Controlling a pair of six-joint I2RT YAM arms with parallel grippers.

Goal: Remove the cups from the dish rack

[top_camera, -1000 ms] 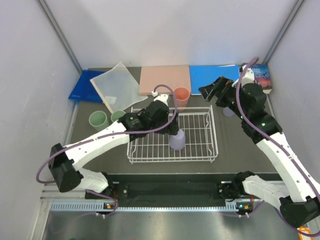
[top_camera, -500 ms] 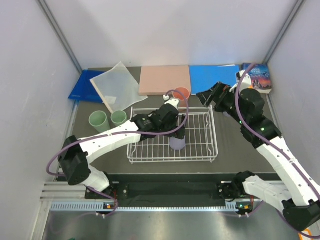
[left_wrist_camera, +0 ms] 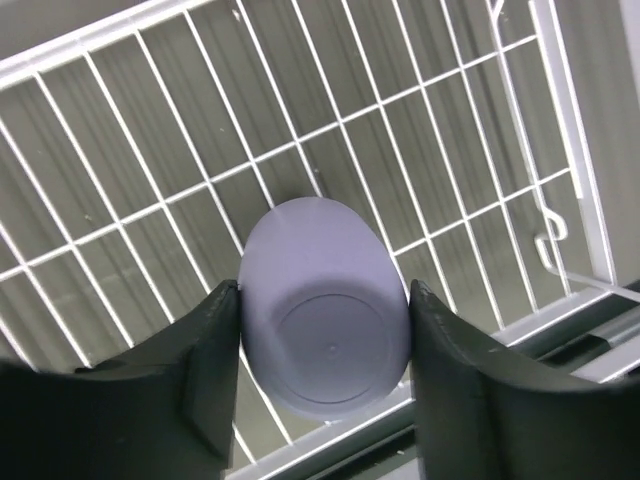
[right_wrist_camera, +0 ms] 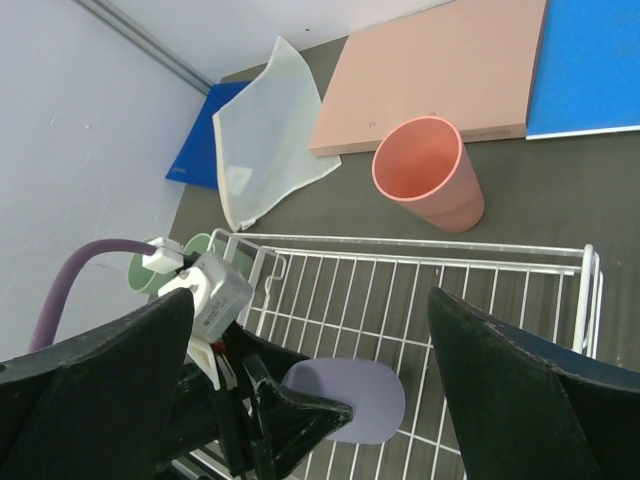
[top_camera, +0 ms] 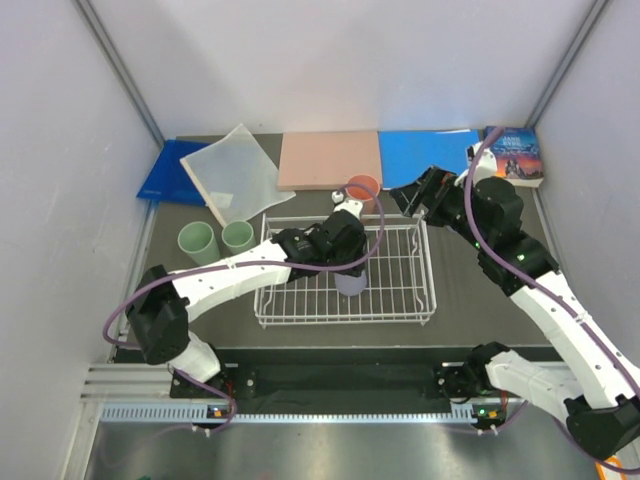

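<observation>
Left wrist view: left gripper clamps the lavender cup, dish rack wires around.

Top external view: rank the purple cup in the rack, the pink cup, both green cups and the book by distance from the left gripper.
1. purple cup, upside down in the dish rack, inside the left gripper.
2. pink cup, just beyond the rack's far edge.
3. nearer green cup, left of the rack.
4. outer green cup, further left.
5. book, far right corner.
</observation>
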